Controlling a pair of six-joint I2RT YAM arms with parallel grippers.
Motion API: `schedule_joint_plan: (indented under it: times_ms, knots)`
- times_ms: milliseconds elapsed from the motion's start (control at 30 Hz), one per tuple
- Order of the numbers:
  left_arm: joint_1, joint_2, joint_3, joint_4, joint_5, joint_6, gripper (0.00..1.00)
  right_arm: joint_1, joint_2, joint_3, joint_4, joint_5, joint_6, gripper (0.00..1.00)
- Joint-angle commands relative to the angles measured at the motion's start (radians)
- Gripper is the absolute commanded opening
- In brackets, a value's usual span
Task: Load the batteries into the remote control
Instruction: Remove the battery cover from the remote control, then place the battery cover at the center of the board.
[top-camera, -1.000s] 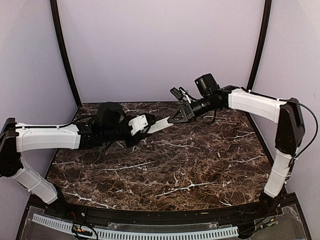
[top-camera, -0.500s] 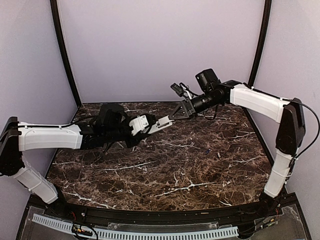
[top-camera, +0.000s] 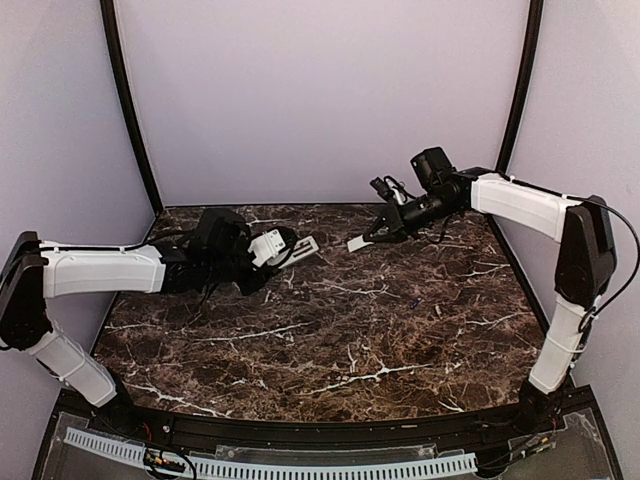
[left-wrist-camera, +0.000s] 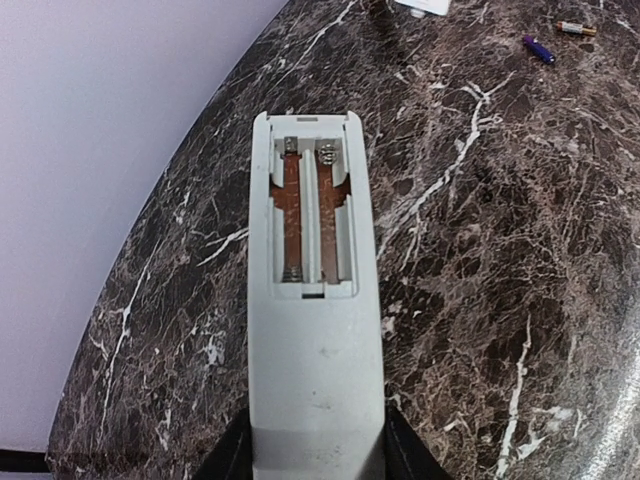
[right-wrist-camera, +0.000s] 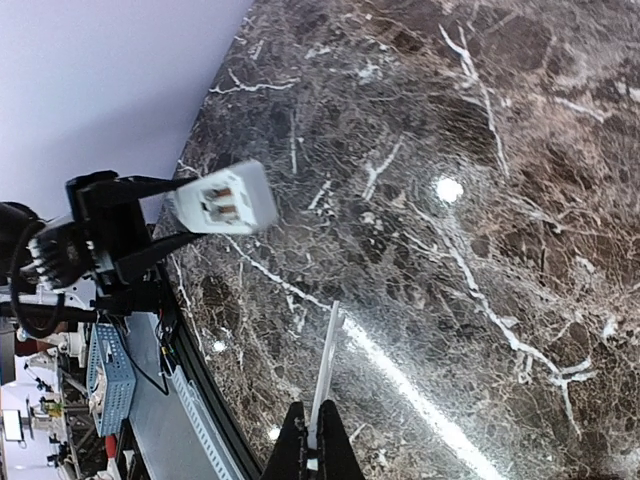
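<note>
Left claw (left-wrist-camera: 315, 465): clamped on the remote control (left-wrist-camera: 315, 330). I see its two fingers pressed against the long sides near one end. The remote is held clear of the bench (top-camera: 330, 340), over its rear left part, with its free end pointing toward the right arm.

Battery compartment (left-wrist-camera: 312, 215): uncovered and facing the left wrist camera. It has two parallel bays split by a centre rib, with a spring contact at the far end of the right bay and the near end of the left. Both bays are empty, and I can see down to their brown floor.

Right claw (right-wrist-camera: 312, 455): fingers together, pinching a thin white cover (right-wrist-camera: 326, 365) by one end. The cover appears edge-on from the right wrist. In the overhead view it hangs above the rear of the bench, near the remote's free end but apart from it.

Batteries: a purple battery (left-wrist-camera: 537, 48) and a second battery (left-wrist-camera: 577, 29) lie on the bench, close together and well apart from the remote. Neither claw touches them.
</note>
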Motion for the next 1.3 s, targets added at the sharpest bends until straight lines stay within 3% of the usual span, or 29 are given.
schedule_joint_plan:
  times_ms: [0,300,400,533,600,833,1100,1267]
  knots:
    - [0.032,-0.052,-0.025,-0.036,-0.059,-0.033,0.0,-0.006,0.098,-0.046,0.023,0.026,0.046,0.0]
    - [0.037,-0.059,-0.031,-0.02,-0.054,-0.028,0.0,0.022,0.122,-0.055,0.0,0.238,0.019,0.0]
    - [0.037,-0.058,-0.033,-0.014,-0.057,-0.027,0.0,0.078,0.119,-0.021,-0.058,0.426,-0.042,0.0]
    - [0.043,-0.063,-0.038,-0.006,-0.065,-0.021,0.0,0.166,0.134,0.029,-0.14,0.798,-0.115,0.0]
    - [0.048,-0.066,-0.04,-0.004,-0.07,-0.018,0.0,0.197,0.143,0.048,-0.171,0.892,-0.144,0.0]
    - [0.052,-0.07,-0.043,0.004,-0.067,-0.015,0.0,0.231,0.167,0.077,-0.176,0.902,-0.175,0.0]
    - [0.057,-0.075,-0.048,0.01,-0.079,-0.002,0.0,0.335,0.279,0.132,-0.263,1.144,-0.235,0.0]
    - [0.061,-0.077,-0.05,0.009,-0.077,0.0,0.0,0.37,0.32,0.15,-0.285,1.179,-0.256,0.0]
